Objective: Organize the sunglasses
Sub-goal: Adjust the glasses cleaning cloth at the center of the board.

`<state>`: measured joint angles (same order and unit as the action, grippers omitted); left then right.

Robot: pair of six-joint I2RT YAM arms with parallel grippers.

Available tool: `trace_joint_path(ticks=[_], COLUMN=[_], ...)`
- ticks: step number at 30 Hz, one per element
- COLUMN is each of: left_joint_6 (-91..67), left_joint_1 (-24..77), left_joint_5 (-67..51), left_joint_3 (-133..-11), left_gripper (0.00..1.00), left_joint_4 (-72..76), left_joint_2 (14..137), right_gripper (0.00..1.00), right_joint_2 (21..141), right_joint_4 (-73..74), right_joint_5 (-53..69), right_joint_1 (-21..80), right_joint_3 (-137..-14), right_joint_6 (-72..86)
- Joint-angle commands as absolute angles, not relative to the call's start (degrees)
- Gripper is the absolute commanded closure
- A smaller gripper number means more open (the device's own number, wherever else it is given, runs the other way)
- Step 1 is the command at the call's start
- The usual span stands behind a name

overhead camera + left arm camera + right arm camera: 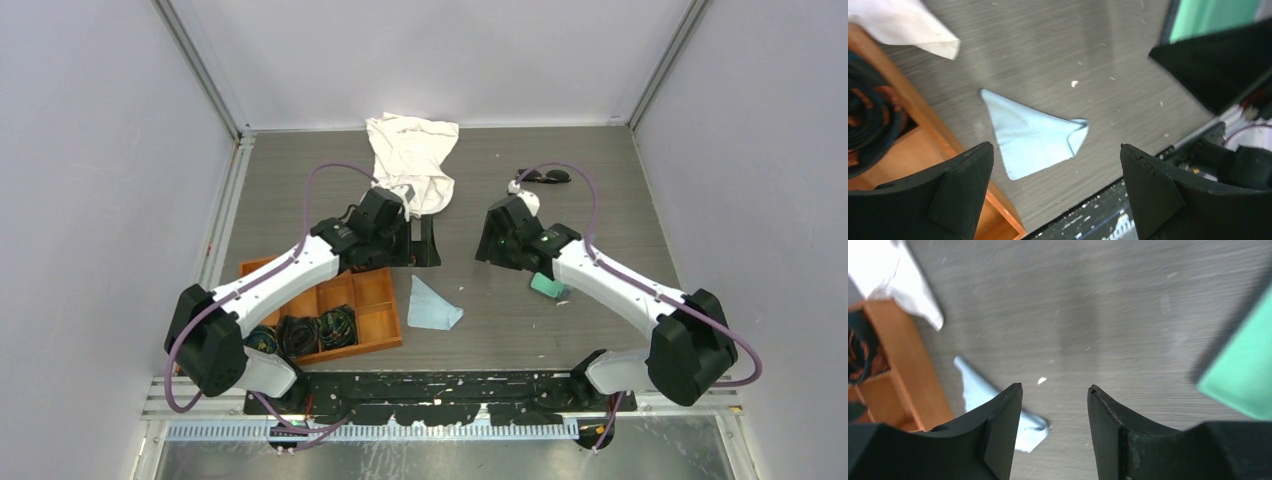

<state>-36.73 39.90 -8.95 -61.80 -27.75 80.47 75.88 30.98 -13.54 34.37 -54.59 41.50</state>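
Observation:
The sunglasses [545, 177], small and black-framed with dark lenses, lie near the back of the table, right of centre, behind my right arm; neither wrist view shows them. My left gripper [428, 241] [1055, 146] hangs open above the table, over a folded light-blue cloth [433, 305] [1033, 135], with nothing between its fingers. My right gripper [487, 243] [1054, 387] faces it from the right. Its jaws are apart over bare table and hold nothing. A glasses case with mint-green lining [548, 287] [1213, 17] [1243, 375] lies partly hidden under the right arm.
A white cloth [412, 160] [903, 25] [893, 280] lies crumpled at the back centre. A wooden compartment tray [375, 300] [923, 145] [903, 360] with black coiled bundles [300, 333] [868, 120] sits at the front left. Walls close in three sides.

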Motion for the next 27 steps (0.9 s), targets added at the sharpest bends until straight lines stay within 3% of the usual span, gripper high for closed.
trace_joint_path(ticks=[1,6,14,20,27], left_joint_6=[-38.0,-39.4,-41.2,-41.6,-41.3], left_joint_1=[39.4,39.4,35.0,34.8,34.8], left_joint_5=[-0.5,1.8,-1.6,-3.5,-3.5], left_joint_3=[-61.7,-61.5,-64.3,-63.7,-62.2], left_gripper=[0.05,0.13,0.17,0.2,0.23], left_joint_4=[-28.7,-29.1,-29.9,-29.3,-29.3], left_joint_2=[78.6,77.7,76.1,76.9,75.2], right_gripper=[0.46,0.48,0.52,0.68,0.95], right_joint_2=[79.4,81.4,86.1,90.8,89.7], right_joint_4=[24.5,23.0,24.2,26.9,29.1], right_joint_5=[-7.4,-9.0,-11.7,-16.3,-19.8], right_joint_1=[40.6,47.5,55.8,56.5,56.7], right_joint_3=[-52.5,-50.1,-49.1,-52.0,-53.1], right_joint_6=[47.2,51.0,52.2,52.9,53.6])
